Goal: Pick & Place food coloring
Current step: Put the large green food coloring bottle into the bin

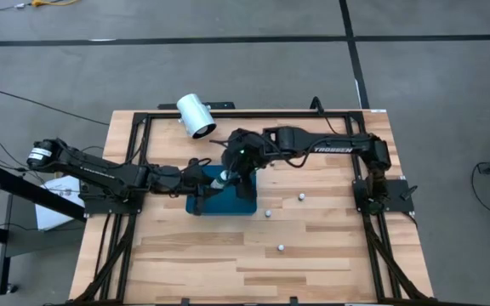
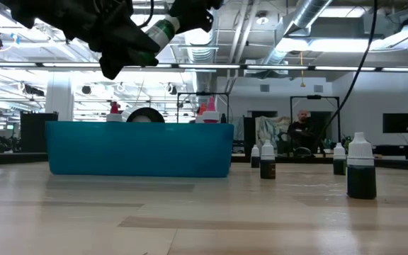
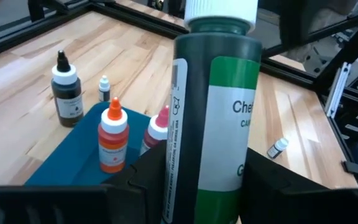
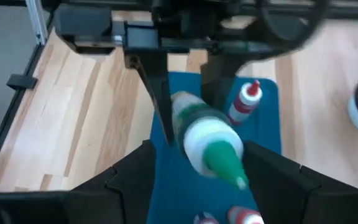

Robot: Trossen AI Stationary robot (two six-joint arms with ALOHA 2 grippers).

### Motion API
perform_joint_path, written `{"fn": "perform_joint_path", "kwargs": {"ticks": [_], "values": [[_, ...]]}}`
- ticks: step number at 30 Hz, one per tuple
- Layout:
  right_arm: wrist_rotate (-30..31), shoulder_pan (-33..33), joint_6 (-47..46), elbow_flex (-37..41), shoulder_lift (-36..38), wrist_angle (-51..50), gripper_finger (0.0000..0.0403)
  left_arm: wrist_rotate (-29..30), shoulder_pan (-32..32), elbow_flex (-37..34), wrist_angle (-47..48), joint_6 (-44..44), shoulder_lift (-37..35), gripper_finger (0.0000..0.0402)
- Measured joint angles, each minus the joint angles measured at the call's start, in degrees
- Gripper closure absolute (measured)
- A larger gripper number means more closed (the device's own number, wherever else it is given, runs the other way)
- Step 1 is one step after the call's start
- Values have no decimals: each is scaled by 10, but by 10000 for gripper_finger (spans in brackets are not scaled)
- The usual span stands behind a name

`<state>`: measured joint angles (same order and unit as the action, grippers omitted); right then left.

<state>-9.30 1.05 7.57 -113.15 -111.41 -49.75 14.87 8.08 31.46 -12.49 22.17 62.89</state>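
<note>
A green food coloring bottle (image 3: 216, 118) with a white cap and green tip (image 4: 219, 155) hangs in the air above the teal tray (image 1: 219, 202). My left gripper (image 3: 210, 186) reaches in from the table's left and is shut on it. My right gripper (image 4: 197, 180) is open. It faces the bottle's cap end from the table's right, one finger on either side of the cap, and I see no contact. A red-topped bottle (image 3: 112, 140) and a pink-topped one (image 3: 157, 130) stand in the tray. My left gripper pinches the green bottle by its body (image 3: 185, 174) between its two fingers, which lie across the bottle. The fingers (image 4: 160, 115) come in from the table's left. The bottle is lifted clear above the tray and tilted (image 2: 163, 30), with its cap pointing up toward my right gripper.
A dark bottle (image 3: 65, 93) and a tiny one (image 3: 104, 88) stand on the wood beside the tray. Three small whitish bottles (image 1: 301, 197) (image 1: 266, 213) (image 1: 279, 248) lie scattered right of and nearer than the tray. A large white cylinder (image 1: 196, 115) lies at the far edge.
</note>
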Motion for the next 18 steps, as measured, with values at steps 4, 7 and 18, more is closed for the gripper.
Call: {"fn": "perform_joint_path", "kwargs": {"ticks": [4, 7, 18], "values": [[0, 14, 0, -1, 13, -7, 178, 8, 0, 0, 0, 0, 0, 264], [0, 24, 0, 0, 24, -26, 179, 16, 0, 0, -1, 0, 0, 264], [-16, 59, 14, 0, 36, -85, 179, 52, 1, 0, -20, 0, 0, 264]]}}
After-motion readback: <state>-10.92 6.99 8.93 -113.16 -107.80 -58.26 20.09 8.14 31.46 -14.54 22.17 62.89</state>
